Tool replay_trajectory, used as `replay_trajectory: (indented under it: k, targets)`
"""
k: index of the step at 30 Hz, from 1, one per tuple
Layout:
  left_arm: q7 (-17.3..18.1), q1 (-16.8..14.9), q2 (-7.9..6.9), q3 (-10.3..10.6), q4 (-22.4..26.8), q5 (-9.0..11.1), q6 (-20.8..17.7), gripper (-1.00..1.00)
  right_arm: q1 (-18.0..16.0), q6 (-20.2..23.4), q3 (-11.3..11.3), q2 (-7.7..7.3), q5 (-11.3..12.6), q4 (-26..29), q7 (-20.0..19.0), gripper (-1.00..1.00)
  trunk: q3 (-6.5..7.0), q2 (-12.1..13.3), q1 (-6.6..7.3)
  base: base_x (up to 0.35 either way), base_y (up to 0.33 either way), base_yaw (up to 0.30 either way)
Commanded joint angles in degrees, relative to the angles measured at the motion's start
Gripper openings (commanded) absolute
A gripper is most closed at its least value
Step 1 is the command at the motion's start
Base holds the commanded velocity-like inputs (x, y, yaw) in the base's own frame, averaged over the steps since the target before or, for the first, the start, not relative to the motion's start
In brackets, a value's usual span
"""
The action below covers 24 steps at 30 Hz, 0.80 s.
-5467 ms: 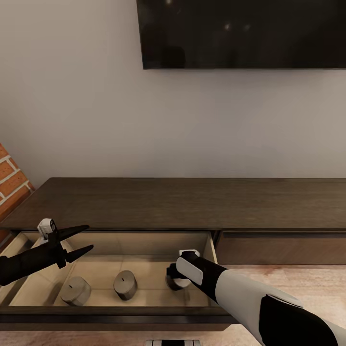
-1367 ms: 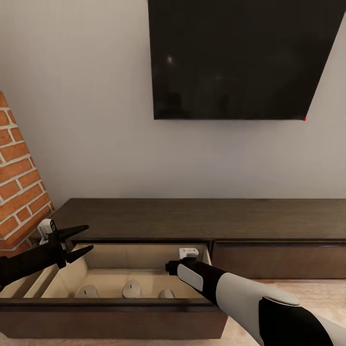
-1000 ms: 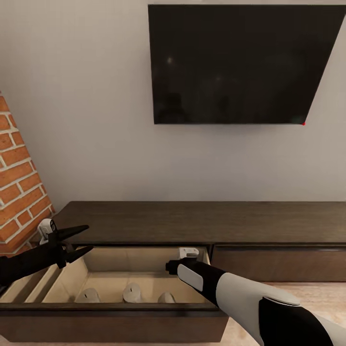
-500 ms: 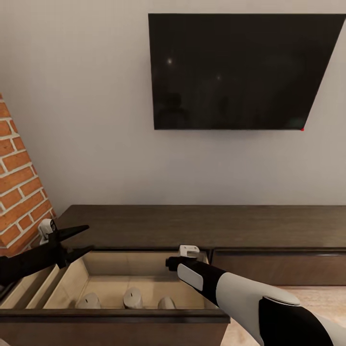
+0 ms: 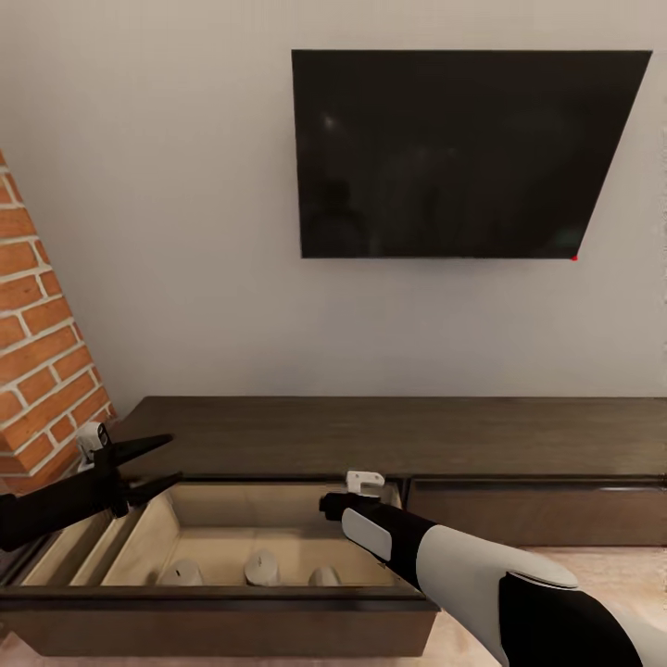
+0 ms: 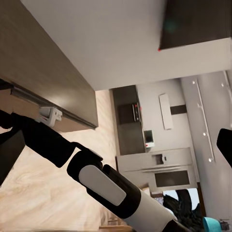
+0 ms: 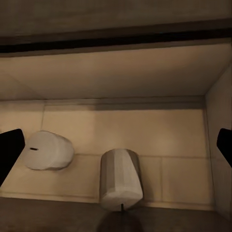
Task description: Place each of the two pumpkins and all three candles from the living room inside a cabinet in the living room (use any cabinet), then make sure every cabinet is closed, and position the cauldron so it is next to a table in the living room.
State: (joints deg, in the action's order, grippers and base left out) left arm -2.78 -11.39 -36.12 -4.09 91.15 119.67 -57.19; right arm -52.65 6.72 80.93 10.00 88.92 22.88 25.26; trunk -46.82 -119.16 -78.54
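black left end effector (image 5: 153, 461) — fingers spread, holding nothing.

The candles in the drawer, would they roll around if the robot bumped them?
Probably a bit. The candles are short round cylinders, and in the right wrist view at least one seems to lie on its curved side, so a nudge could roll it. The open drawer has walls that should stop them.
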Motion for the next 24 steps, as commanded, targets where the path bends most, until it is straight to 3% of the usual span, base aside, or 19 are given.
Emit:
replay_trajectory:
  k: [1,24]
  targets:
    - [-0.29,-0.03,-0.01,-0.04,0.00,0.30,-0.20,1.00,-0.08,0.21,0.28,0.00,0.03,0.06,0.31,1.00,0.13,0.39,0.27,-0.317,0.087,0.000]
    - [-0.29,-0.03,-0.01,-0.12,-0.20,0.30,-0.20,1.00,-0.08,-1.19,0.28,0.00,-0.30,0.33,0.23,1.00,4.26,9.61,5.32,-0.333,0.016,0.000]
